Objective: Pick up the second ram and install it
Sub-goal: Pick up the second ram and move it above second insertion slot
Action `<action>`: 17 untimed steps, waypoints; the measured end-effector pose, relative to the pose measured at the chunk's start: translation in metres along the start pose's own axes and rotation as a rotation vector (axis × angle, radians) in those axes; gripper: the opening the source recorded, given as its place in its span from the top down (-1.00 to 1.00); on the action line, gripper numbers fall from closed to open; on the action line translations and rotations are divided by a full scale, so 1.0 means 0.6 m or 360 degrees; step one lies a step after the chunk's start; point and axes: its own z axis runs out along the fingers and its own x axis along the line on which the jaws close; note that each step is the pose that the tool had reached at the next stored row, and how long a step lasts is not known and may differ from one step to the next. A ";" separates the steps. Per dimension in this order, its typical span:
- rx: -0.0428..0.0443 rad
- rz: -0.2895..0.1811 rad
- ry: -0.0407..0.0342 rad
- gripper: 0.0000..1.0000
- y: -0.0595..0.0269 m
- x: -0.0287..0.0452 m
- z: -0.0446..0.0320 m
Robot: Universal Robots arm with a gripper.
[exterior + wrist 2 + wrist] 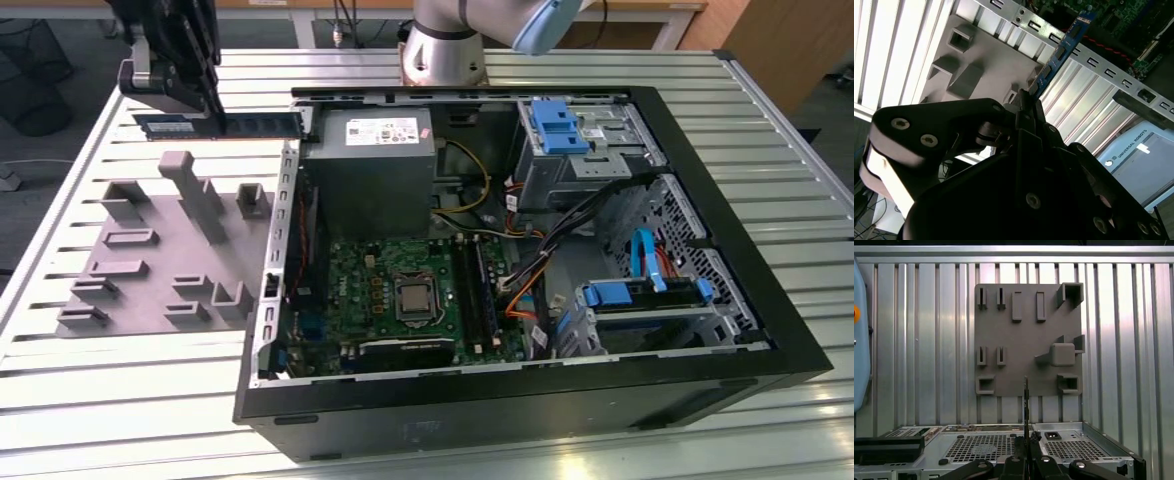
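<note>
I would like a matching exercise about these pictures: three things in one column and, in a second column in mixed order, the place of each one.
Things:
1. memory stick
2. grey holder plate
3. motherboard

Places:
A. inside the open computer case
B. flat on the slatted table, beside the case
C. clamped in the gripper

Pairs: 1-C, 2-B, 3-A

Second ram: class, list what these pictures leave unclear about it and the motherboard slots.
Second ram: edge-on in the first wrist view, faces hidden.
Its held end: covered by the gripper in the second wrist view.
Slots: too small in the exterior view to tell filled from free.
</note>
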 end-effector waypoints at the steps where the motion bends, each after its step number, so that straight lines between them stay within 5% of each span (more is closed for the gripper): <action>1: 0.0000 0.0000 0.0000 0.72 0.000 0.000 0.000; 17: 0.0000 0.0000 0.0000 0.72 -0.008 0.000 0.000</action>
